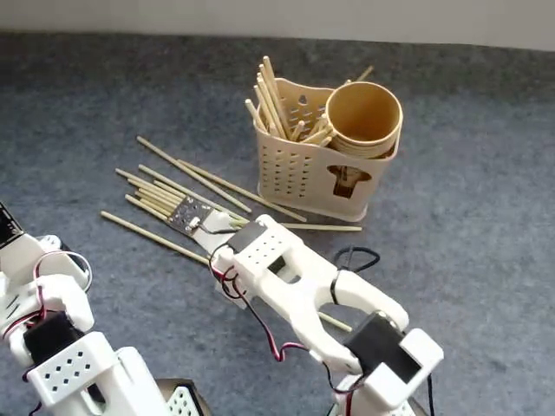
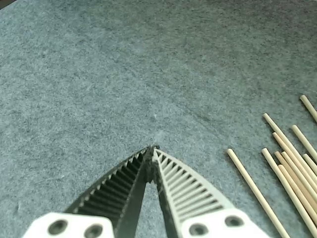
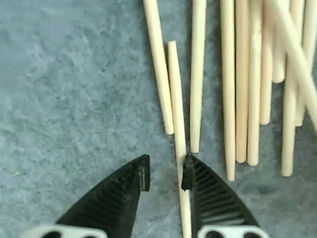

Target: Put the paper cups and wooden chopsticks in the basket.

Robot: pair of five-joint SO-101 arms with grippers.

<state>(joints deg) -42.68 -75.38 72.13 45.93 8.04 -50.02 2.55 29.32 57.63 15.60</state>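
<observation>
My arms are blocky white plastic shells, with grids of small round holes on their flat faces and black motor blocks at the joints. Red, black and white wires loop along my right arm (image 1: 295,295), and my left arm (image 1: 65,364) carries the same. My left fingers (image 2: 183,188) are ribbed, tapered wedges, one black and one pale, on white mounts with dark screw holes. My right fingers (image 3: 114,198) are both black.

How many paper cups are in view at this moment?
1 for certain: a paper cup standing in the basket, at its end away from the upright chopsticks. Stacked rims beneath its mouth suggest more cups nested under it, but their number is hidden.
</observation>
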